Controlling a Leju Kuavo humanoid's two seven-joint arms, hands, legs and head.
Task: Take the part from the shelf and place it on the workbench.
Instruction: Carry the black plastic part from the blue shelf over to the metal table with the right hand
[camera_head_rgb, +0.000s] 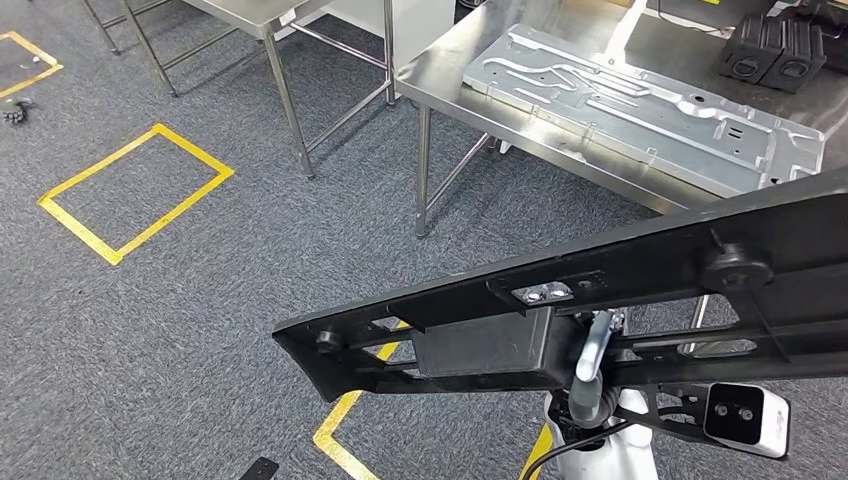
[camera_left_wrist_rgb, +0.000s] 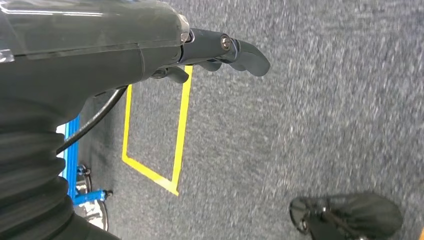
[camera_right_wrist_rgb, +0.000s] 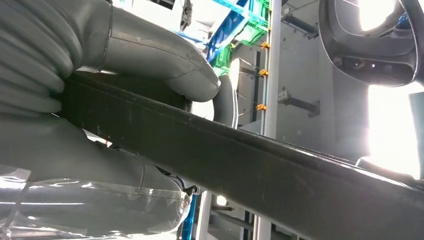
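The part (camera_head_rgb: 600, 290) is a long black frame-like bar with a boxy block under its middle. It is carried tilted across the lower head view, above the carpet and in front of the steel workbench (camera_head_rgb: 450, 65). In the right wrist view my right hand (camera_right_wrist_rgb: 60, 140) grips the bar (camera_right_wrist_rgb: 250, 165), thumb over one edge and fingers under the other. My left hand (camera_left_wrist_rgb: 215, 52) hangs over the grey carpet, fingers loosely extended and holding nothing.
A large stamped silver plate (camera_head_rgb: 640, 105) and two black boxes (camera_head_rgb: 770, 50) lie on the workbench. A second steel table frame (camera_head_rgb: 270, 20) stands to its left. Yellow tape squares (camera_head_rgb: 135, 190) mark the carpet. A blue cart (camera_left_wrist_rgb: 75, 150) stands near my left side.
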